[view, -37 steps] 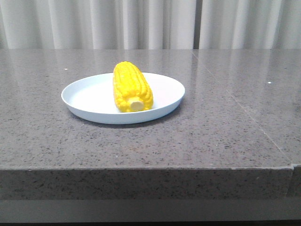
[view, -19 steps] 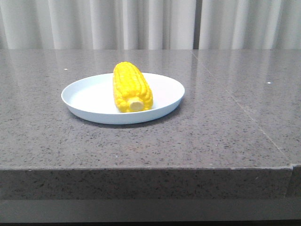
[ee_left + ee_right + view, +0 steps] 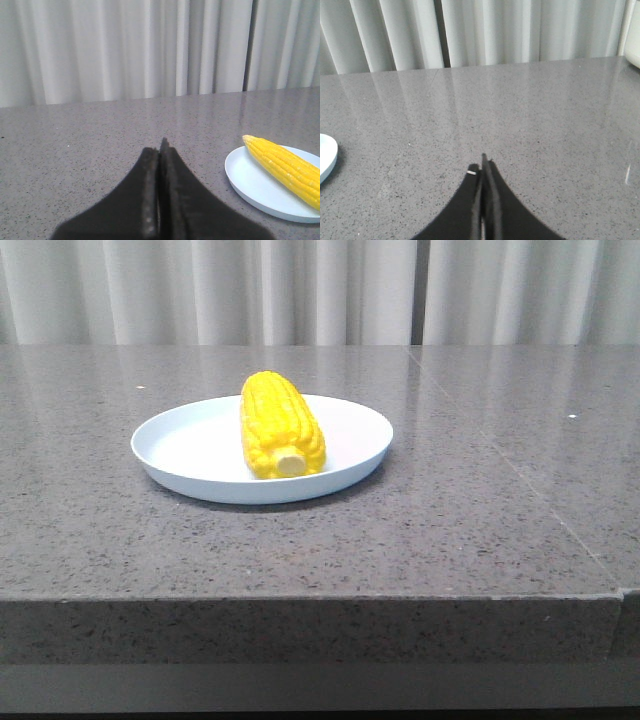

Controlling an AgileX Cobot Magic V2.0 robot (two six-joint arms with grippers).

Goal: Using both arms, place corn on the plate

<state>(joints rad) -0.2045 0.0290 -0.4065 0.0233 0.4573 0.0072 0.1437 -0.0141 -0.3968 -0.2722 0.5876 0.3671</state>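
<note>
The yellow corn [image 3: 282, 426] lies on the pale blue plate [image 3: 185, 445] left of the table's middle, its pale stub end toward the front edge. The left wrist view has the corn [image 3: 286, 167] and plate [image 3: 250, 181] off to one side. My left gripper [image 3: 160, 150] is shut with nothing in it, hovering over bare stone away from the plate. Also shut and empty, my right gripper [image 3: 483, 167] is above bare tabletop, with only a sliver of the plate [image 3: 327, 155] at that view's edge. Neither gripper appears in the front view.
The grey speckled stone table [image 3: 450, 530] ends in a front edge [image 3: 320, 598] close to the camera. White curtains [image 3: 320, 290] hang behind the table. A seam [image 3: 500, 460] runs across the tabletop on the right side.
</note>
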